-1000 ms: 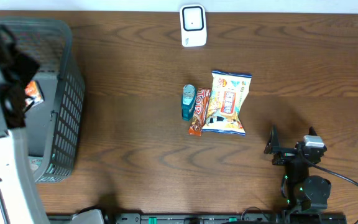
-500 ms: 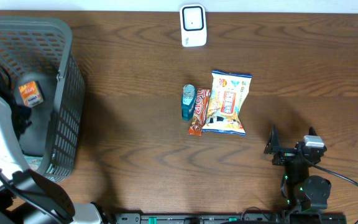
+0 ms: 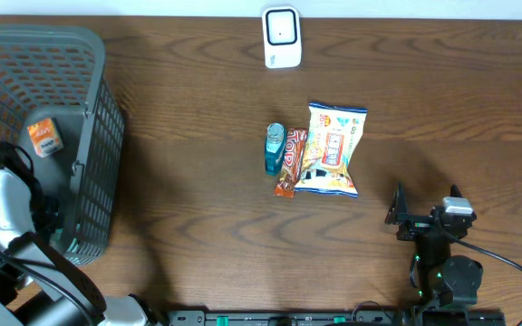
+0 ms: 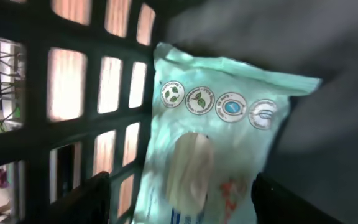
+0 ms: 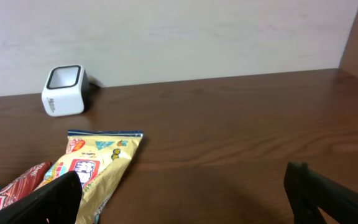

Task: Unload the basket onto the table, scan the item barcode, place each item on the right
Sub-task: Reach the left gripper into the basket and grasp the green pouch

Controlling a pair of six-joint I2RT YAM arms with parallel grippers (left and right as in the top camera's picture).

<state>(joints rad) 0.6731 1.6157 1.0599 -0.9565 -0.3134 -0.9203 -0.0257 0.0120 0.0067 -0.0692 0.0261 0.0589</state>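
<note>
A: Item where?
B: Pack (image 4: 216, 124) inside the basket (image 3: 98, 109), leaning on the mesh wall. The left gripper (image 4: 182, 182) is right at it, one jaw on either side of its near end. The long axis runs away from the jaws, so it looks like a grab across the width.
A: Gripped?
B: No, jaws wide. There's a gap on the wall side; can't tell on the other. Right gripper (image 5: 185, 205) fully open, empty, well apart, by the snack bag (image 5: 98, 162).
A: Looks?
B: Mint-green soft pouch, four round badges, pale flap mid-face, blurry. No barcode showing. Scanner (image 3: 280, 36) at the table's far edge.
</note>
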